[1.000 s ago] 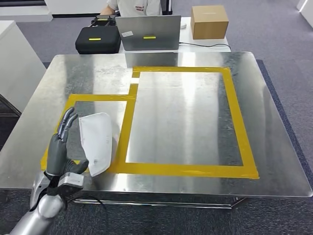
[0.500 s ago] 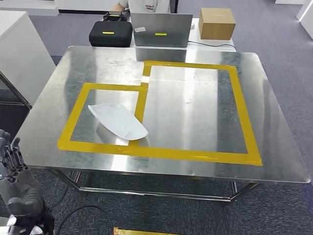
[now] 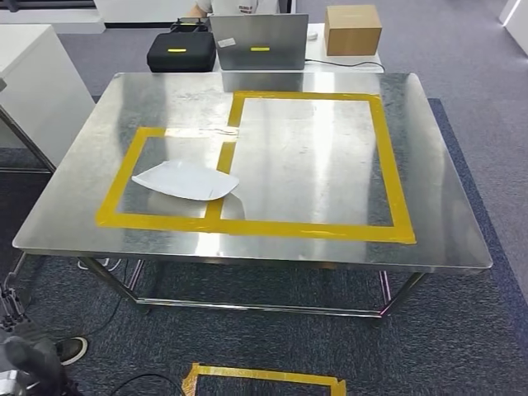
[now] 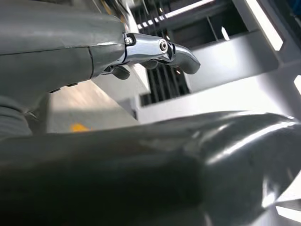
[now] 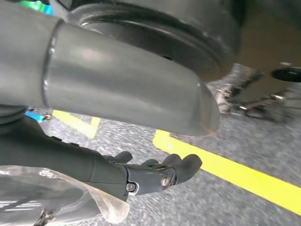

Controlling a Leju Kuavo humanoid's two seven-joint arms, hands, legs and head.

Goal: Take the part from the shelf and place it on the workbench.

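Head view: a steel workbench point(image 3: 430, 165) carries two adjoining rectangles of yellow tape point(image 3: 392, 177), a small one toward its left edge and a large one filling the centre. The white part point(image 3: 185, 179) lies flat on the surface inside the small rectangle, its pointed right end crossing the tape strip shared by the two rectangles; nothing touches it. Beyond the far edge stand a black case point(image 3: 181, 51), a laptop point(image 3: 260, 41) and a cardboard box point(image 3: 352, 29) on another table, with a person's torso partly seen behind them. A white cabinet point(image 3: 37, 91) stands off the left edge. The left hand point(image 3: 25, 363) hangs low, below and outside the near left corner, well apart from the part. Left wrist view: the left hand point(image 4: 89, 52) shows a thick thumb and extended fingers point(image 4: 160, 49), holding nothing. Right wrist view: the right hand point(image 5: 117, 172) hangs over grey carpet point(image 5: 227, 197) marked with yellow floor lines point(image 5: 248, 176); its fingers point(image 5: 177, 169) are loosely extended and hold nothing.
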